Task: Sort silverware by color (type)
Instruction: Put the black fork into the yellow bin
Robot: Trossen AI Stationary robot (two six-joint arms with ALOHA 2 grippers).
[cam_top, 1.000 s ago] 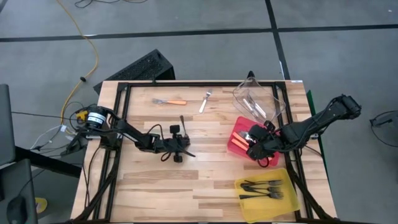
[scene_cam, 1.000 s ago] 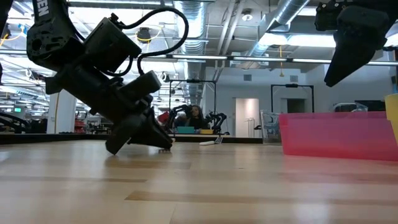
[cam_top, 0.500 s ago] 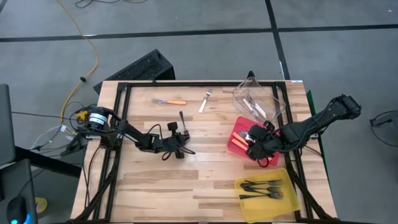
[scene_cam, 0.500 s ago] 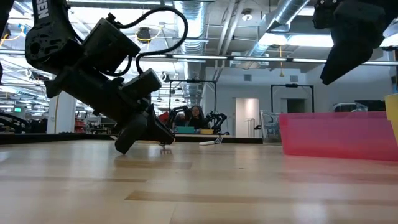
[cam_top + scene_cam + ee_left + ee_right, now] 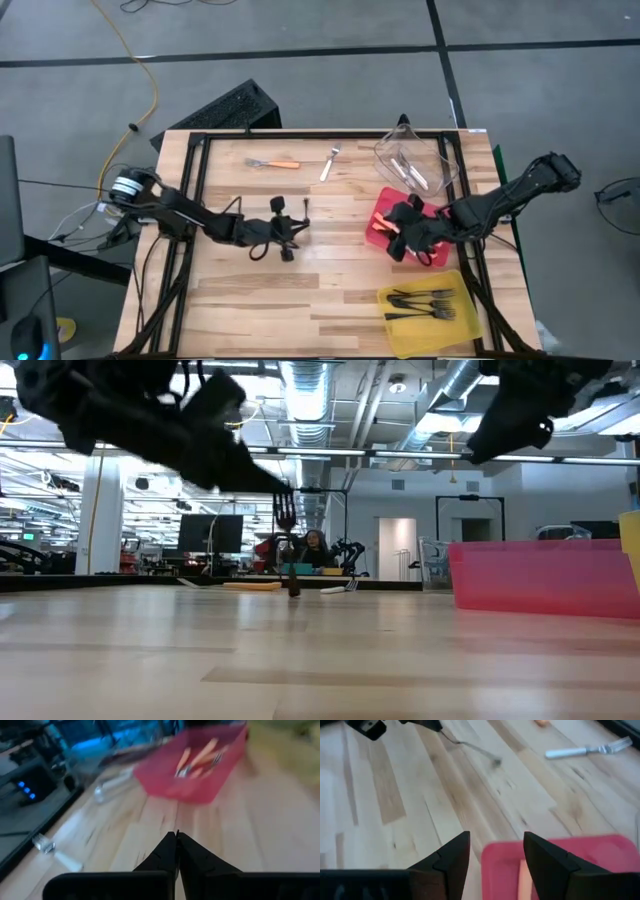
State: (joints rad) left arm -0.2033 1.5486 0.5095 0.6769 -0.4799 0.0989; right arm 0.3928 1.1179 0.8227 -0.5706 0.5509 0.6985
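Both arms are presenting as dark, near-black jointed links with blocky housings. The left arm (image 5: 190,212) is carrying a silver-and-black cylindrical motor at its base, with thin black cables looping along its links. The right arm (image 5: 510,195) is showing matte black segments. Both pairs of fingers (image 5: 452,857) are appearing black, angular and tapered.

Bare table (image 5: 330,290) lies between the arms; the red bin (image 5: 384,205) blocks the right.
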